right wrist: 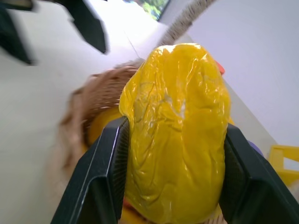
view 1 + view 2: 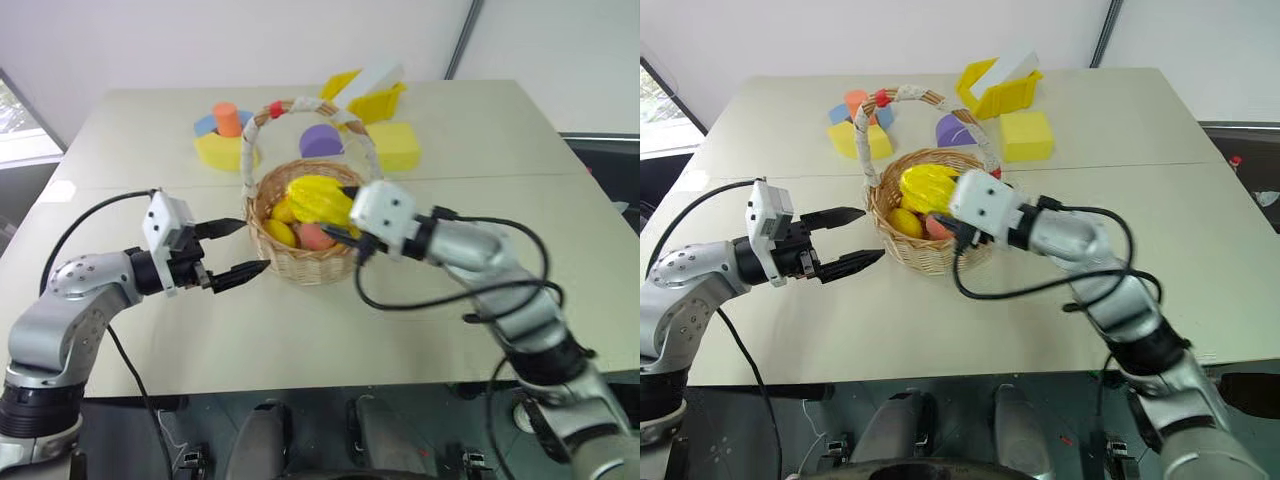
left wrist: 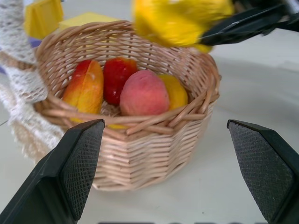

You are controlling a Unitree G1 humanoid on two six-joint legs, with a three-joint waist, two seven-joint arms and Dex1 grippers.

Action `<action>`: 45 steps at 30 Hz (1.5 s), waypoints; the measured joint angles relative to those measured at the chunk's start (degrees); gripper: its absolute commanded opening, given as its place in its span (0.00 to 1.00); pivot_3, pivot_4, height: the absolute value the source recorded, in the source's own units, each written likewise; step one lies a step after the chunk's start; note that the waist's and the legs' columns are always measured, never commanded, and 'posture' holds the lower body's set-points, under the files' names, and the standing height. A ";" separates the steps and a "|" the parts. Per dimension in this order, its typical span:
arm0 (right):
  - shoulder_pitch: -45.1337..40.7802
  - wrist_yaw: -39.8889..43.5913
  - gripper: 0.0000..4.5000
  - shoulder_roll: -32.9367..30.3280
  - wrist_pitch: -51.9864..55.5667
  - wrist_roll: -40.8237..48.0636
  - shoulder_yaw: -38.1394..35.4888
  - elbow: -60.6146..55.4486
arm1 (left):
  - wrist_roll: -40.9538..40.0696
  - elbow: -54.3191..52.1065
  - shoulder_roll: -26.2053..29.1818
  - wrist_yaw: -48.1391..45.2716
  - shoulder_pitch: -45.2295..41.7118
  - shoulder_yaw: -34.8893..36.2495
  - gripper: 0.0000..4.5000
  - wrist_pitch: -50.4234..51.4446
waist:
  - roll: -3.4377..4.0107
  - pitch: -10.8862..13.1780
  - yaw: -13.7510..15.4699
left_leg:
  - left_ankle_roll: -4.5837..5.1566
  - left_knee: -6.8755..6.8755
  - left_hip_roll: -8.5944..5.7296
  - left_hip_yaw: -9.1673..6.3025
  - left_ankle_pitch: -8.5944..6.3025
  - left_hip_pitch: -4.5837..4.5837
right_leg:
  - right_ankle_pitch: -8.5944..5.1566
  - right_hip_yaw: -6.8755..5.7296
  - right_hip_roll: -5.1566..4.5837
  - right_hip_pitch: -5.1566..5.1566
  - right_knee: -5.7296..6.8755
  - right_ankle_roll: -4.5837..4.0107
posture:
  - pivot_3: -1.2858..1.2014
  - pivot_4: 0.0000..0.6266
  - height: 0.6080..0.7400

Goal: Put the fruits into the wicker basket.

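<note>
Where the table (image 2: 300, 340) comes nearest the camera, its pale front stretch lies bare at lower centre. Left gripper (image 2: 238, 250): left of centre, black fingers spread wide apart with nothing between them, tips just beside the wicker basket (image 2: 300, 262). Right gripper (image 2: 345, 215): centre frame, reaching in from the right, fingers clamped on either side of the glossy yellow star fruit (image 2: 318, 197), which hangs over the basket's open mouth. Wicker basket: centre of frame, standing on the table, white-wrapped arched handle (image 2: 262, 125) with a red band rising toward the upper middle. Contents, seen in the left wrist view: pink-orange peach (image 3: 144, 92), a red fruit (image 3: 116, 77), an orange-yellow fruit (image 3: 85, 86) and what looks like another yellow piece (image 3: 176, 91), partly hidden. Upper centre, beyond the basket: purple half-round block (image 2: 320, 140), yellow foam blocks (image 2: 396, 146), yellow open box-shaped block (image 2: 375, 102), orange cylinder (image 2: 227, 117) with a blue piece (image 2: 206, 125) beside it.
</note>
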 measured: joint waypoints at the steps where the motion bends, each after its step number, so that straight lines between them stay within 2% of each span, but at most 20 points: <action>1: -1.16 -0.21 0.54 1.08 0.14 -1.18 0.77 1.91 | -0.05 -0.67 -0.07 0.55 0.62 0.25 1.00 0.12 | 0.00 0.00 -0.09 | 0.00 0.00 -0.04 0.02 -0.01 -0.01 | 0.00 0.00 -0.06 0.00 -0.02 0.00 | 0.52 0.24 1.00; 3: -2.15 -0.36 0.71 2.00 0.37 -2.20 1.15 3.52 | -0.84 -1.93 -0.32 1.44 0.89 0.28 1.00 0.22 | 0.00 0.00 -0.06 | 0.01 -0.01 -0.09 0.02 -0.01 -0.03 | 0.01 0.00 -0.13 0.00 -0.03 0.01 | 0.52 0.24 1.00; 5: -2.29 -0.26 0.94 2.66 0.25 -2.26 0.96 3.38 | -1.43 -2.68 -0.38 2.08 0.90 0.33 1.00 0.27 | 0.00 0.00 -0.20 | 0.02 -0.01 -0.09 0.02 -0.01 -0.02 | 0.01 0.00 -0.14 0.00 -0.02 0.01 | 0.52 0.24 1.00; 6: -2.29 -0.12 0.99 2.81 -0.04 -2.15 0.64 3.07 | -1.71 -2.88 -0.43 2.37 0.90 0.34 1.00 0.28 | 0.00 0.00 -0.26 | 0.02 -0.02 -0.09 0.02 -0.01 -0.01 | 0.01 0.00 -0.13 -0.01 -0.01 0.01 | 0.52 0.24 1.00; 11: 1.32 3.08 0.99 2.56 0.54 5.27 -7.07 -5.35 | -2.04 -2.70 -1.76 3.84 0.73 0.40 1.00 0.16 | 0.00 0.00 -0.23 | 0.02 -0.03 -0.06 0.00 -0.02 -0.01 | 0.01 0.00 -0.10 0.00 0.00 0.01 | 0.52 0.24 1.00; 15: 10.08 5.48 0.99 0.95 7.70 18.35 -18.27 -13.63 | -2.33 -0.94 -3.74 3.83 0.48 0.65 1.00 -0.25 | -0.01 -0.01 -0.13 | 0.05 -0.03 -0.07 -0.02 -0.03 0.06 | 0.01 -0.03 -0.14 0.13 -0.06 0.01 | 0.52 0.24 1.00; 17: 13.53 5.40 0.99 -0.26 10.20 21.30 -21.51 -14.39 | -2.34 -0.37 -4.09 3.71 0.72 0.61 1.00 -0.32 | -0.01 -0.01 -0.24 | 0.05 -0.03 -0.07 -0.02 -0.03 0.09 | 0.01 -0.02 -0.13 0.14 -0.04 0.01 | 0.52 0.24 1.00; 22: 16.12 -1.93 0.99 3.49 10.72 20.48 -24.38 -9.61 | -2.30 0.57 -5.60 3.65 0.02 -0.52 1.00 -1.09 | 0.01 -0.02 -0.67 | 0.02 -0.03 0.04 0.03 -0.01 0.20 | 0.03 0.02 0.03 0.14 0.04 -0.02 | 0.52 0.24 1.00; 27: 11.19 -9.11 0.99 11.08 5.39 16.32 -23.87 3.49 | -2.25 1.11 -6.45 3.76 -1.15 -1.66 1.00 -1.26 | 0.03 -0.01 -0.59 | 0.01 -0.04 0.04 0.07 -0.01 0.18 | 0.03 0.02 0.08 0.10 0.06 -0.02 | 0.52 0.24 1.00; 30: 10.09 -9.15 0.78 12.45 2.87 15.64 -22.66 6.91 | -2.25 1.09 -6.59 3.99 -1.55 -1.71 1.00 -1.30 | 0.03 -0.01 -0.39 | 0.01 -0.06 0.03 0.06 -0.01 0.12 | 0.03 0.00 0.07 0.07 0.04 -0.03 | 0.52 0.24 1.00; 35: 10.04 -9.02 0.26 13.33 1.19 15.71 -22.28 9.51 | -2.26 0.45 -7.25 4.89 -1.17 -1.72 1.00 -1.30 | 0.03 -0.01 -0.37 | 0.03 -0.06 -0.02 0.07 -0.02 0.07 | 0.03 0.00 -0.01 0.04 0.00 -0.02 | 0.52 0.24 1.00; 37: 10.01 -8.89 0.01 13.18 1.15 15.87 -22.30 9.52 | -2.26 -0.13 -7.36 5.00 -0.89 -1.73 1.00 -1.29 | 0.03 -0.01 -0.40 | 0.03 -0.06 -0.01 0.06 -0.02 0.08 | 0.03 0.01 0.00 0.04 0.01 -0.02 | 0.52 0.24 1.00; 41: 10.17 -8.93 0.01 12.61 1.05 16.01 -22.70 9.39 | -2.27 -0.42 -8.13 5.11 -0.81 -2.04 1.00 -1.29 | 0.04 0.00 -0.44 | 0.03 -0.06 0.00 0.06 -0.02 0.08 | 0.03 0.01 0.02 0.04 0.02 -0.02 | 0.52 0.24 1.00; 45: 11.33 -10.30 0.01 8.39 0.31 15.77 -27.71 7.55 | -2.27 -0.43 -8.37 5.16 -1.50 -2.87 1.00 -1.26 | 0.05 0.01 0.02 | 0.03 -0.06 -0.06 0.04 -0.02 0.03 | 0.03 0.01 0.00 0.04 0.00 -0.02 | 0.52 0.24 1.00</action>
